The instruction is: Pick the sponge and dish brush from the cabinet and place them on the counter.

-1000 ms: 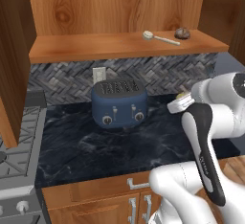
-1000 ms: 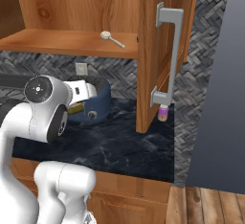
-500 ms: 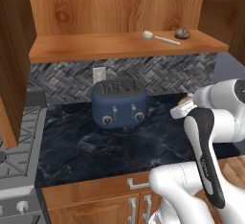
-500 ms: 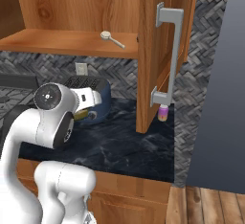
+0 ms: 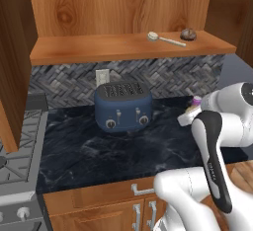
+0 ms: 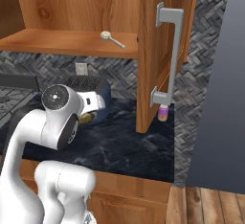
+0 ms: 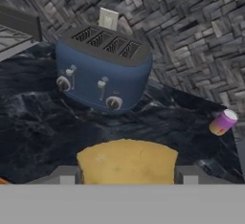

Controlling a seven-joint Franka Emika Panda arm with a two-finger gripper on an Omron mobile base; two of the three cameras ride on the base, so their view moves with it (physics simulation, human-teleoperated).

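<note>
In the hand view the gripper (image 7: 125, 177) sits at the bottom centre of the frame, its jaws set wide on either side of the sponge (image 7: 127, 162), a yellow block pinched between them. The sponge looks light and soft, likely to squash under a firm squeeze, so a hold across its short sides, as here, seems right. It hangs above the dark marbled counter (image 7: 43, 132), in front of the blue toaster (image 7: 102, 67) at upper left. A small purple jar (image 7: 223, 122) lies at the right edge. In the left base view the dish brush (image 5: 165, 39) lies on the cabinet (image 5: 128, 47) shelf, upper right, beside a brown lump (image 5: 188, 34). The brush appears stiff and slim, best taken mid-handle.
</note>
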